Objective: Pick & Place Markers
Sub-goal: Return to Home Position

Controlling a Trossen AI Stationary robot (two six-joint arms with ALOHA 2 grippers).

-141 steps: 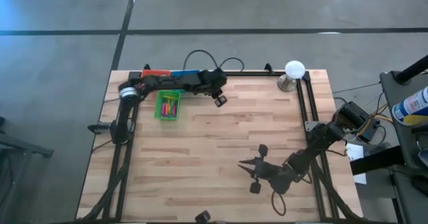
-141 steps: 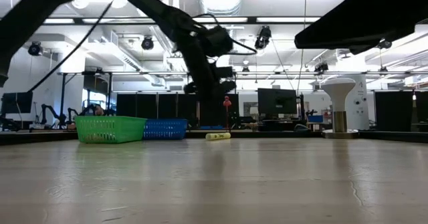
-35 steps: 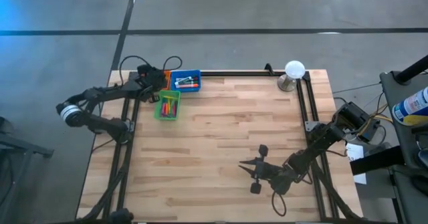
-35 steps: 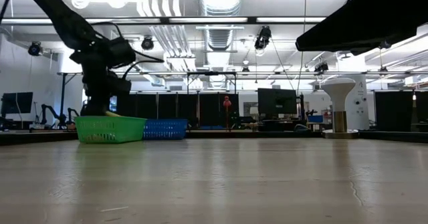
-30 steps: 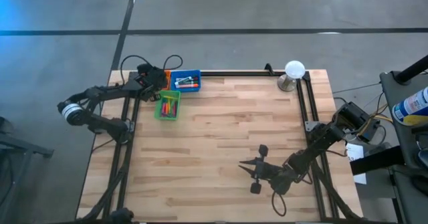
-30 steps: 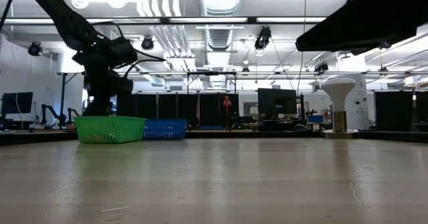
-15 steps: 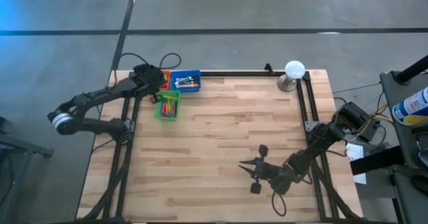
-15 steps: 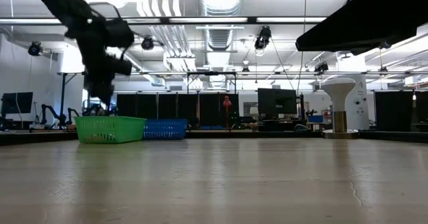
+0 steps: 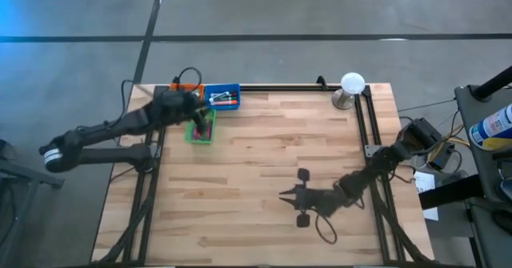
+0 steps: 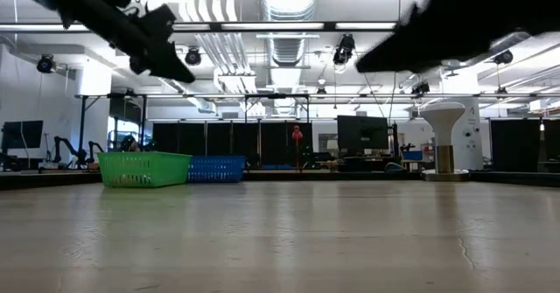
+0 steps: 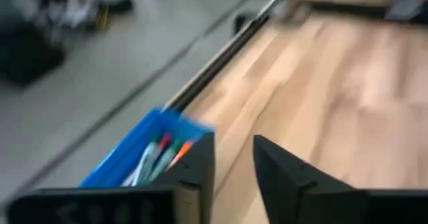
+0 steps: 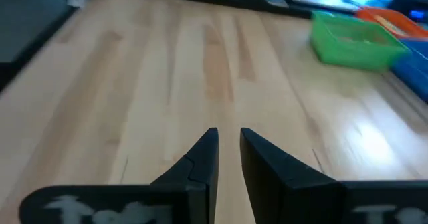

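Markers lie in the blue bin and in the green bin at the table's far left. No loose marker shows on the table. My left gripper hangs high over the green bin, beside the blue one. It points slantwise toward the table's right edge, open, with nothing between its fingers. My right gripper hovers over bare wood near the front right. Its fingers stand a narrow gap apart around nothing, pointing toward the table's left edge.
An orange-red bin stands left of the blue one. A white dome on a stand is at the far right corner. Black rails run along the far edge and the right side. Bare wood spans the middle.
My left gripper has risen from low to the right of the green bin to high above it. It has swung toward the table's left side and turned partly. My right gripper has shifted a little toward the table's left and far side, staying low.
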